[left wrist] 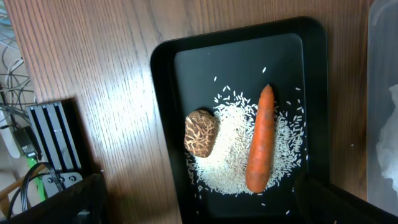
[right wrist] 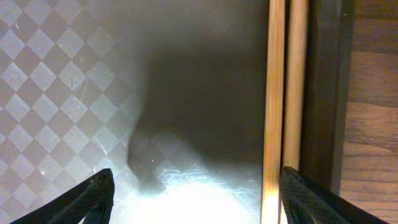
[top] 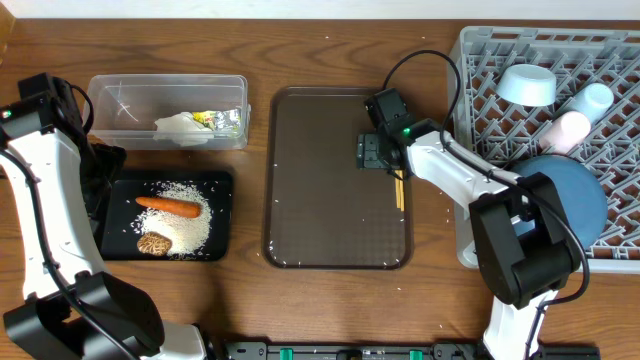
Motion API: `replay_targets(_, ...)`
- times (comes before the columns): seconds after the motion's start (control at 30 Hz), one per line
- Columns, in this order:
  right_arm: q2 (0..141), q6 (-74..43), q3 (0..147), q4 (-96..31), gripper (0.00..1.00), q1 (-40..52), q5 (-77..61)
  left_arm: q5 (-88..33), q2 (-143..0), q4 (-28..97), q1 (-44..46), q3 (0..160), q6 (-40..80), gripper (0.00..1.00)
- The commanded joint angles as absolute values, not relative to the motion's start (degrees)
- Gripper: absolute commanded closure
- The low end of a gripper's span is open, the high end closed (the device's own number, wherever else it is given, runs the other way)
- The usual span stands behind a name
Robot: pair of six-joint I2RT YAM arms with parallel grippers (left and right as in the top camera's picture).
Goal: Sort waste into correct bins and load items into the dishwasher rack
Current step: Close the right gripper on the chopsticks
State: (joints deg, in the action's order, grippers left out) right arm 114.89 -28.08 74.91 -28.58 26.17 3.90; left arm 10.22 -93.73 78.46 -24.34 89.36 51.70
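Lying side by side just inside the right rim of the brown tray [top: 300, 200], the chopsticks [right wrist: 285, 93] run beneath the right finger of your right end effector [right wrist: 199, 202], at the edge of its gap rather than the middle. That end effector is spread wide, pinching nothing, close above the tray's right part. From overhead, the sticks' near ends show past it on the near side. Right of the tray, the dishwasher rack [top: 480, 60] holds the bowl [top: 527, 85], both cups and the dark-blue plate [top: 570, 190]. At the left of the table [top: 250, 300], your left end effector [left wrist: 205, 208] hangs spread and empty over the black tray [left wrist: 161, 124], where the carrot [left wrist: 261, 137] and the brown lump [left wrist: 201, 132] lie on the rice [left wrist: 227, 162]. Just beyond it, the clear tub [top: 100, 100] holds the tissue [top: 178, 125], wrapper and foil.
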Motion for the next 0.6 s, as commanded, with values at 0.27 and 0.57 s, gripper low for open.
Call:
replay_targets(0.27,118.41,-28.71,74.98,-28.34,0.22,27.07,4.08,10.5,-93.54,78.78,-24.58,89.47,52.4,0.02)
replay_targets(0.57,121.03,-28.67,74.98,-27.59,0.59,27.07,4.1,10.5,-93.54,78.81,-24.58,89.47,52.4,0.02)
